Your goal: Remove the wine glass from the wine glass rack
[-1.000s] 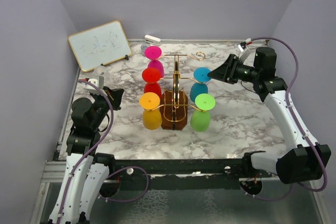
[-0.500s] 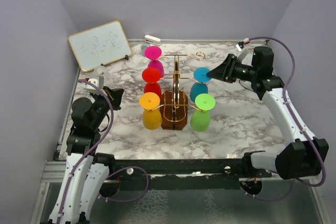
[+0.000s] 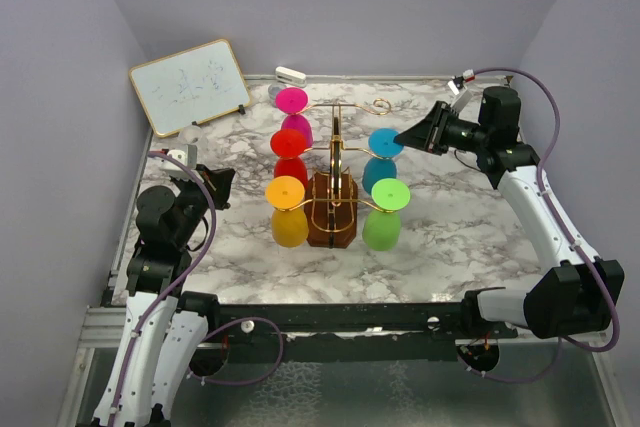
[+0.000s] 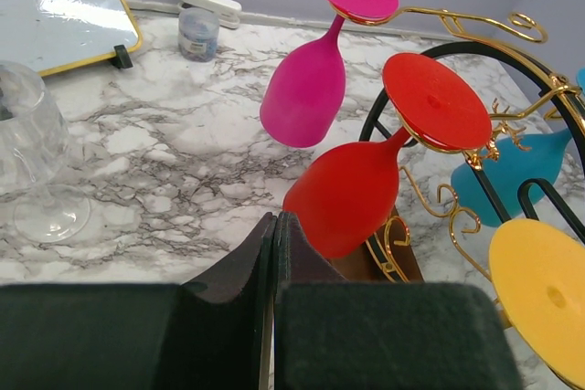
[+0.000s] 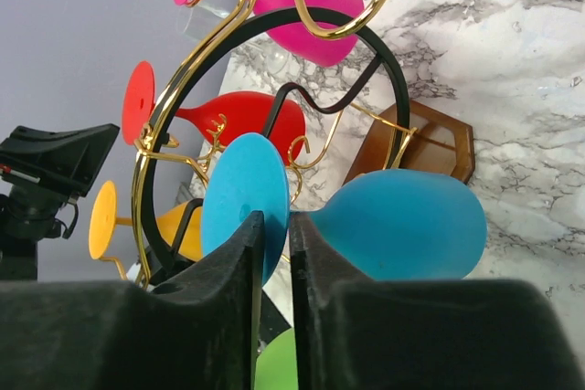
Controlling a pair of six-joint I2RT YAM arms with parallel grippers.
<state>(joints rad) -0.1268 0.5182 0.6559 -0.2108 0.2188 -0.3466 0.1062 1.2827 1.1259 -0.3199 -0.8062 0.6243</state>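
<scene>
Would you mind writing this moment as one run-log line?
left tool: shut | right tool: tips at blue wine glass foot, grip unclear | glass hanging on wine glass rack

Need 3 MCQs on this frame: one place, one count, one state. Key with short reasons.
1. Where is the clear glass?
A) lying on its side
B) upright on the table near the whiteboard
C) stacked on another glass

2. How many coloured glasses hang on the rack?
A) three
B) seven
C) five

3. The left claw is:
A) shut, empty
B) wide open
C) clamped on a stem

Key: 1B, its foot sits flat on the marble. 2C, pink, red, yellow, blue, green. 3A, its fingers meet with nothing between them.
</scene>
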